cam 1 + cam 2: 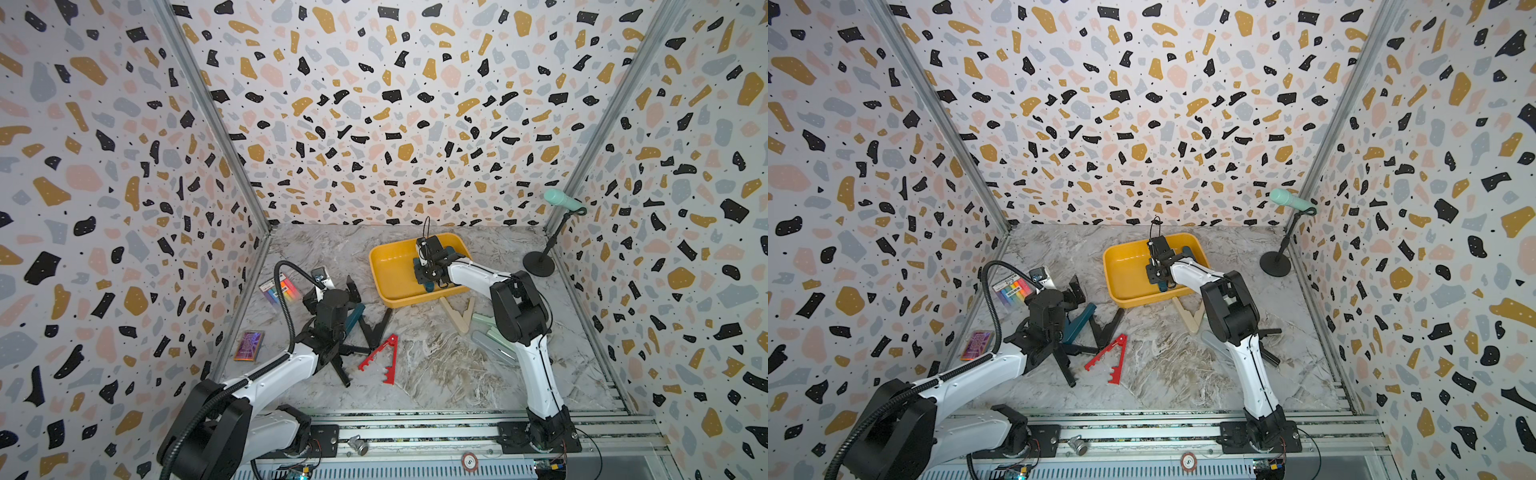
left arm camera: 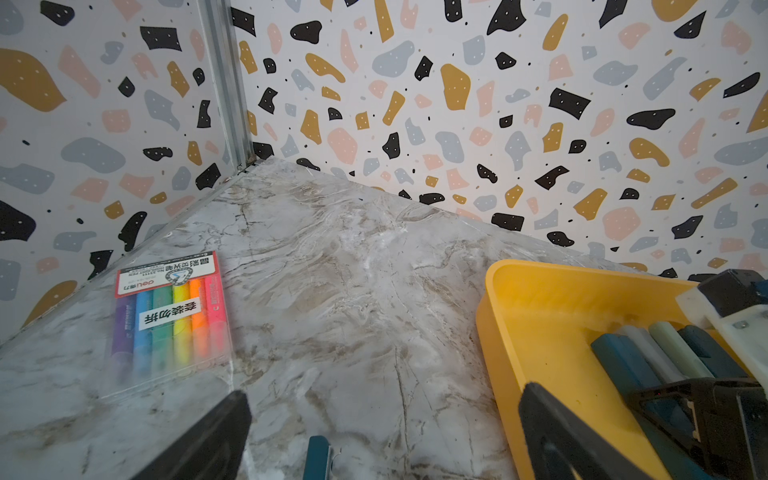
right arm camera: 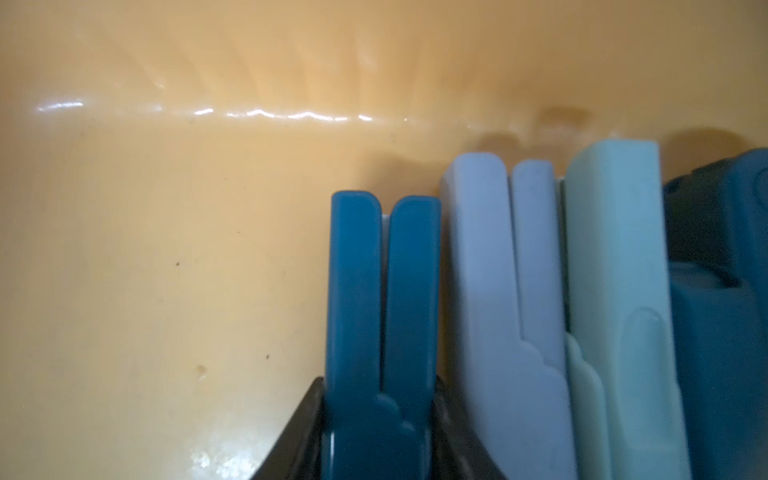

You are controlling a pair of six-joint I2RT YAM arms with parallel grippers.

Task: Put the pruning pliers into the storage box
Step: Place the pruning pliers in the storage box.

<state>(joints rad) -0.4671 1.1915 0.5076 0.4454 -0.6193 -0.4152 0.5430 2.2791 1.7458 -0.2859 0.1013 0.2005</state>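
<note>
Right gripper [image 3: 380, 411] is down inside the yellow box [image 1: 388, 270]. Its black fingers [image 3: 305, 419] press on both flanks of the dark teal pliers [image 3: 382, 291], clamped, with the two arms of that pair squeezed together. The pair lies low along the box floor.

Just beside the right gripper, on one side only, three more pairs lie parallel in the box:
- The grey pliers [image 3: 503, 270] are nearest, close against the gripped pair.
- The mint pliers [image 3: 615, 270] come next.
- The second teal pliers [image 3: 719, 249] lie farthest from the gripper.

On the gripper's other side there is only bare box floor.

Left gripper [image 2: 380, 440] is outside the box and well apart from the right one. Its fingers are spread wide with nothing between them, and it hovers over the marble table [image 2: 353, 270]. Below it, between the fingers, shows the tip of the loose teal pliers [image 1: 355, 318]. The box wall is near one finger, and the marker packet [image 2: 170, 316] lies beyond the other.

Still on the table near the left gripper in both top views:
- black pliers [image 1: 376, 328]
- red notched pliers [image 1: 380, 353]
- another black pair [image 1: 343, 368] under the arm

The beige pliers [image 1: 457, 313] lie just outside the box, nearer the right gripper. The pale pliers [image 1: 490, 332] are partly hidden by the right arm, so I cannot count them. The purple card [image 1: 249, 345] lies to the left of the left gripper by the wall.
</note>
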